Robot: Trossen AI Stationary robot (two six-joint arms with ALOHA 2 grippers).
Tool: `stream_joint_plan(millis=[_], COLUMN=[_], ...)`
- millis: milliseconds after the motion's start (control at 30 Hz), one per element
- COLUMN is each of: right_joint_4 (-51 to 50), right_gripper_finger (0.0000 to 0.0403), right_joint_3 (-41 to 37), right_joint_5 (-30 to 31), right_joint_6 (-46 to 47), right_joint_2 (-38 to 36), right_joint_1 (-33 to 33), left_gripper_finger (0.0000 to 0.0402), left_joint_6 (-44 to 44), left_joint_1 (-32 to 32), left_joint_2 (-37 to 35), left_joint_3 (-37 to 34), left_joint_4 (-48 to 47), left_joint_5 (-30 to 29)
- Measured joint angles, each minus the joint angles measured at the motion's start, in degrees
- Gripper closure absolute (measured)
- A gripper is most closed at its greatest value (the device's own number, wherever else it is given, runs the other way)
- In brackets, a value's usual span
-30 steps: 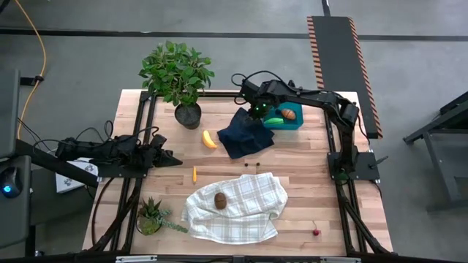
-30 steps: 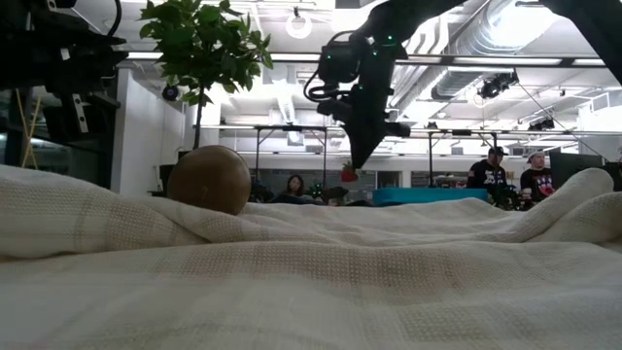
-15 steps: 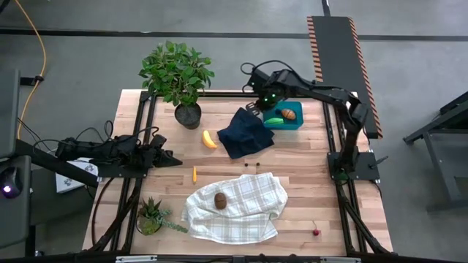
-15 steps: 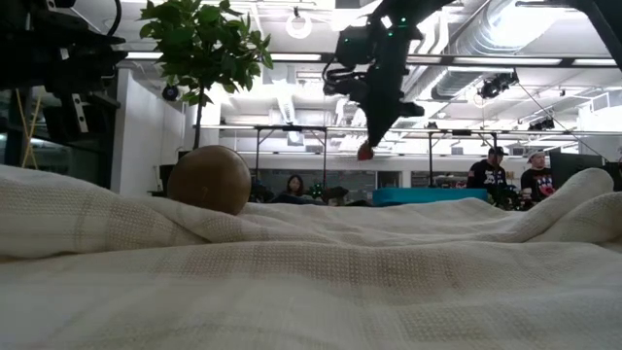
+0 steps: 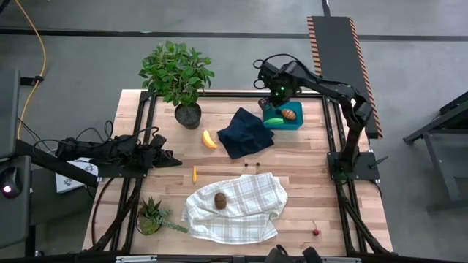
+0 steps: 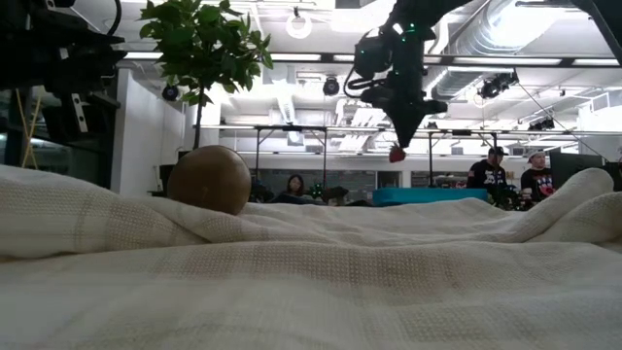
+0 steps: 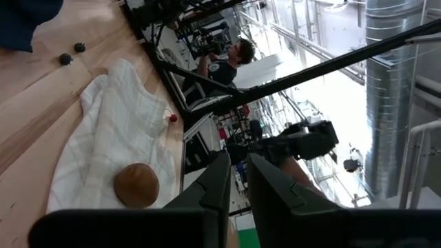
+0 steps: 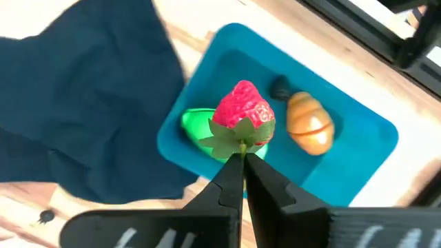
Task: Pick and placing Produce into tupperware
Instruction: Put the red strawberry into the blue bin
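From above, the right gripper (image 5: pixel 268 104) is seen over the tupperware (image 5: pixel 294 123) near the table's far right corner; the left gripper (image 5: pixel 172 160) waits at the left edge, fingers pressed together. In the right wrist view, a strawberry (image 8: pixel 242 114) is pinched by its leaves above the box, so release is judged next

wood table (image 5: pixel 307 183): tupperware (image 5: pixel 294 123), navy cloth (image 5: pixel 246 133), checked towel (image 5: pixel 245 212), banana (image 5: pixel 209 139), two potted plants (image 5: pixel 178 73), cherries (image 5: pixel 316 232).
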Motion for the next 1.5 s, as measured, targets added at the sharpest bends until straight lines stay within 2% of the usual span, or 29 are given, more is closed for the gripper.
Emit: stream_joint_plan(millis=[567, 800, 1500], right_joint_4=[-1.07, -1.68, -1.03], right_gripper_finger=[0.04, 0.04, 0.04], right_joint_3=[-0.04, -0.07, -0.11], right_joint_5=[-6.04, -7.72, -7.7], right_joint_6=[-0.41, 0.25, -0.42], right_joint_2=[0.02, 0.07, 6.87], right_joint_1=[-3.01, -3.3, -3.85], left_gripper_finger=[0.0362, 0.0362, 0.0362], left_joint_6=[0.0, -0.02, -0.02], left_joint_1=[0.02, 0.01, 0.0], left_joint_2=[0.0, 0.0, 0.0], left_joint_3=[0.0, -0.01, 0.0], left_joint_4=[0.03, 0.41, 0.44], left_joint_5=[0.12, 2.58, 2.56])
